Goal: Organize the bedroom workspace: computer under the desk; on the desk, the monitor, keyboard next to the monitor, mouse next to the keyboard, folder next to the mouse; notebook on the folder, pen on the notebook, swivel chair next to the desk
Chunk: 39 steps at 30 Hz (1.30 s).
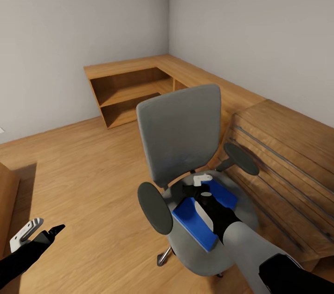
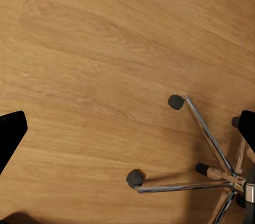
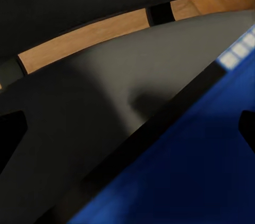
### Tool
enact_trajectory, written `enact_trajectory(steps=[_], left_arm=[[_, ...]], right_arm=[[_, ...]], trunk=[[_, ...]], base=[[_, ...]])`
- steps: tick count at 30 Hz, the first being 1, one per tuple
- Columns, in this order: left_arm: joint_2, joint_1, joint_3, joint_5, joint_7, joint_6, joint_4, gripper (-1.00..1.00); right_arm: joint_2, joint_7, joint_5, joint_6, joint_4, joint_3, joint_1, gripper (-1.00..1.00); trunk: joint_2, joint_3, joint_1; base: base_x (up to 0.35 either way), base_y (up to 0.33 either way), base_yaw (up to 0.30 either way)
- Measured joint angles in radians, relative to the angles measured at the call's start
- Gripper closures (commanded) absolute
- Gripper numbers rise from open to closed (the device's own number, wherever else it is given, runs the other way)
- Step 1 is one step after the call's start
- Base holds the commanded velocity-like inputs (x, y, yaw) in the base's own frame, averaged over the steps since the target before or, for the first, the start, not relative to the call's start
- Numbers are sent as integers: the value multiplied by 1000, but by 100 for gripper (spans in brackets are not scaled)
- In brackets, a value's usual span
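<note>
Black forearms, grey right arm [image 1: 243, 243] segment, white-and-black left gripper [image 1: 39, 229] fingers

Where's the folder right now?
In the head view the folder lies flat on the seat of the swivel chair, between its armrests, with the right gripper directly over it, near the backrest.

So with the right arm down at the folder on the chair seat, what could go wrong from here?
The swivel chair stands on castors, so a push from the right gripper may roll or spin it. The folder lies flat on the seat, hard to get fingers under. An armrest crowds the approach.
</note>
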State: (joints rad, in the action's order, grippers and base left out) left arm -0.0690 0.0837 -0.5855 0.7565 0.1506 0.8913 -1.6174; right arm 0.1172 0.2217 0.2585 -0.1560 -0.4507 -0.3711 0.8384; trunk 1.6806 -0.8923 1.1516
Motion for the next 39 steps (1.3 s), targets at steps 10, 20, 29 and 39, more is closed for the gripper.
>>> enact_trajectory(steps=[10, 20, 29, 39], left_arm=[[0, 0, 0, 1, 0, 1, 0, -100], [0, 0, -2, 1, 0, 1, 0, -100], [0, 0, -3, 1, -1, 2, 0, -100], [0, 0, -3, 1, -2, 3, 0, -100]], right_arm=[[1, 4, -1, 0, 0, -1, 0, -100], [2, 8, -2, -3, 0, -2, 0, -100], [3, 40, -2, -6, 0, -8, 0, -100], [9, 73, -1, -7, 1, -10, 0, -100]], trunk=[[0, 0, 0], [0, 0, 0], [0, 0, 0], [0, 0, 0]], base=[[0, 0, 0], [0, 0, 0], [0, 0, 0], [0, 0, 0]])
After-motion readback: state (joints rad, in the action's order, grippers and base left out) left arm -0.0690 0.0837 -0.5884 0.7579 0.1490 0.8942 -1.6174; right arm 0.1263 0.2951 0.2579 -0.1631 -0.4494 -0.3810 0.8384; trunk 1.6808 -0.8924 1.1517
